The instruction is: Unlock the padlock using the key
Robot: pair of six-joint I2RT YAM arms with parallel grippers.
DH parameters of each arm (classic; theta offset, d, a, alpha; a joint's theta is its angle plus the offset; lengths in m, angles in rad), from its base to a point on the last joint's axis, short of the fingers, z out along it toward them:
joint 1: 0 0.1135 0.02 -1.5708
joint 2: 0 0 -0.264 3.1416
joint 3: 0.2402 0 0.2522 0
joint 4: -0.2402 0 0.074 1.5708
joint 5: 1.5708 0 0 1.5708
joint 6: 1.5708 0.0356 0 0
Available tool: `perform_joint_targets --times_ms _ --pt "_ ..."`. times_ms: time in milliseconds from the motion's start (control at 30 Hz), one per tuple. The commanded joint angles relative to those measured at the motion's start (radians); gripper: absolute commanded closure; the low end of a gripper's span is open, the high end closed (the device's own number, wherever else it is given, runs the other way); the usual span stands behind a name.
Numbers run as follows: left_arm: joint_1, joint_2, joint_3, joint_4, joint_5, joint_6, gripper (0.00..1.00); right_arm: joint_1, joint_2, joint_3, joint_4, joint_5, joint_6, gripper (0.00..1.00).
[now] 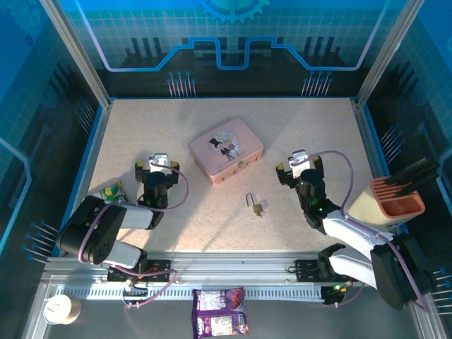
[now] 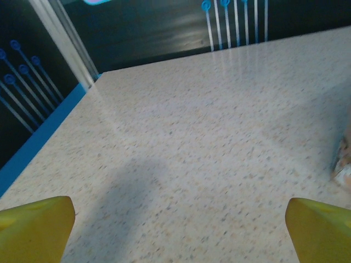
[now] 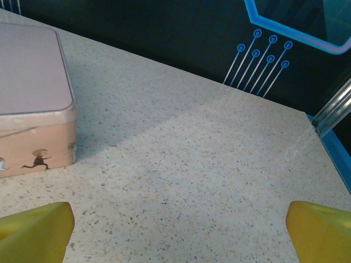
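The padlock lies flat on the speckled table between the two arms, in front of the pink tin; its silver shackle points away and its brass body is nearer me. The key is too small to make out; I cannot tell whether it lies by the padlock. My left gripper rests left of the tin, open, its yellow fingertips wide apart over bare table. My right gripper sits right of the padlock, also open with nothing between its fingertips.
The pink tin stands mid-table and shows at the left in the right wrist view. A green object lies by the left arm. An orange holder with dark handles stands at the right edge. A purple packet lies below the rail.
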Motion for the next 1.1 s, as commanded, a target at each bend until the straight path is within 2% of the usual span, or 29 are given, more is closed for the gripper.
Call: perform_joint_targets --times_ms 0,100,267,367,433,533,700,867,1000,1067 --pt "0.048 0.039 -0.014 0.159 0.163 -0.030 0.01 -0.031 0.040 -0.021 0.145 0.007 -0.030 0.00" --pt "0.065 0.099 -0.022 0.250 0.167 -0.033 0.01 -0.045 0.068 -0.034 0.190 -0.012 -0.028 0.00" --pt "0.121 0.086 -0.024 0.205 0.249 -0.096 0.01 -0.061 0.089 -0.046 0.234 -0.041 -0.028 0.00" --pt "0.165 0.143 0.012 0.198 0.272 -0.130 0.01 -0.074 0.099 -0.056 0.264 -0.064 -0.020 0.00" --pt "0.185 0.099 0.081 -0.011 0.308 -0.167 0.01 -0.085 0.110 -0.062 0.281 -0.075 -0.012 0.00" --pt "0.222 0.101 0.111 -0.068 0.324 -0.208 0.01 -0.101 0.121 -0.066 0.293 -0.094 -0.006 0.00" --pt "0.225 0.102 0.107 -0.058 0.331 -0.205 0.01 -0.162 0.179 -0.067 0.335 -0.157 0.052 0.00" --pt "0.224 0.103 0.106 -0.056 0.334 -0.202 0.01 -0.181 0.257 -0.035 0.382 -0.187 0.027 0.00" --pt "0.224 0.103 0.106 -0.056 0.332 -0.202 0.01 -0.227 0.401 -0.032 0.534 -0.229 0.042 0.00" --pt "0.224 0.102 0.106 -0.056 0.333 -0.202 0.01 -0.281 0.411 -0.022 0.484 -0.299 0.099 0.00"
